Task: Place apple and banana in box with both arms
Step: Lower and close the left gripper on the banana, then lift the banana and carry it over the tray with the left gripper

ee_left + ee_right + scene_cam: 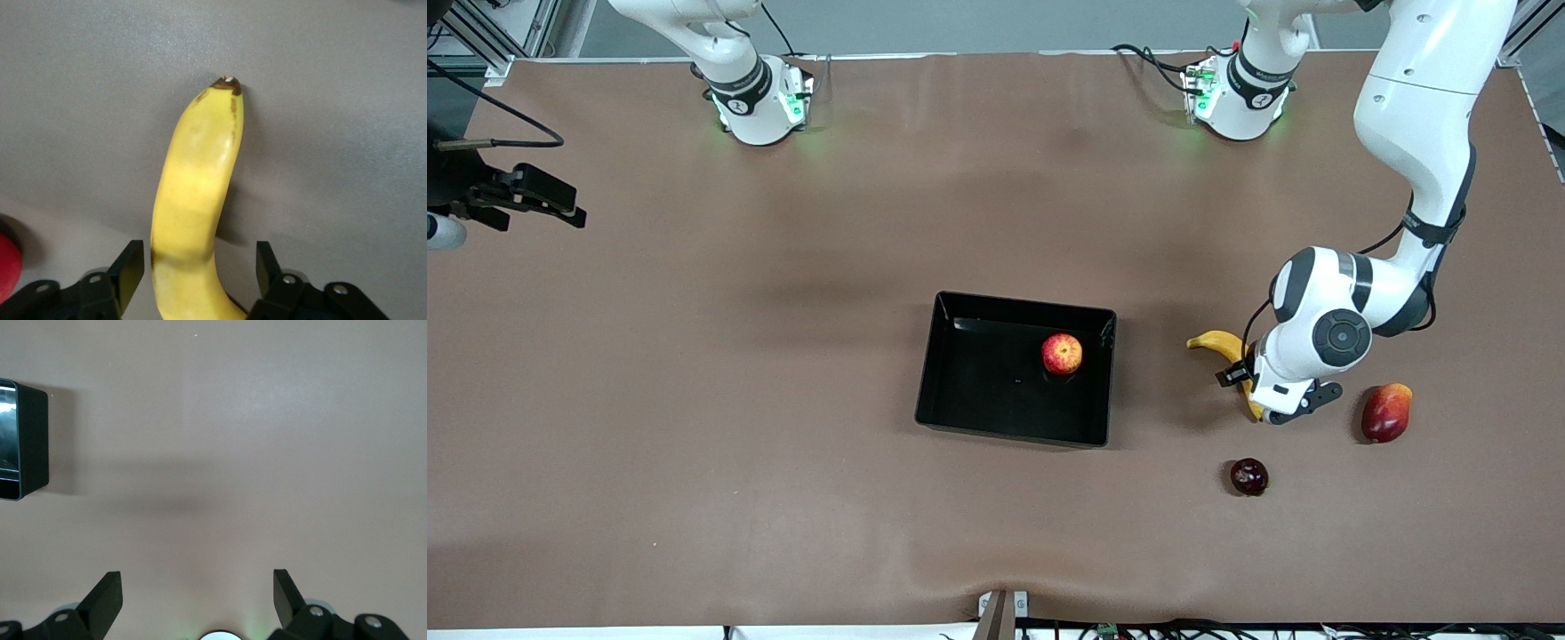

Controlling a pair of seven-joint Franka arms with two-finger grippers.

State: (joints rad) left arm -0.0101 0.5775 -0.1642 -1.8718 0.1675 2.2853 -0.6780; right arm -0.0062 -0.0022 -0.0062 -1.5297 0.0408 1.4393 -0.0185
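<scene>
The apple (1062, 353) lies in the black box (927, 391), toward its corner at the left arm's end. The yellow banana (1216, 342) (197, 193) lies on the table beside the box, toward the left arm's end. My left gripper (1249, 391) (200, 267) is down at the banana with a finger on each side. Its jaws are open, with a narrow gap to the fruit on one side and a wider gap on the other. My right gripper (560, 209) (198, 593) waits open over bare table at the right arm's end, holding nothing.
An elongated red-orange fruit (1386, 412) lies beside the left gripper, toward the left arm's end. A dark red round fruit (1248, 476) sits nearer the front camera than the banana. The right wrist view catches a corner of the box (27, 440).
</scene>
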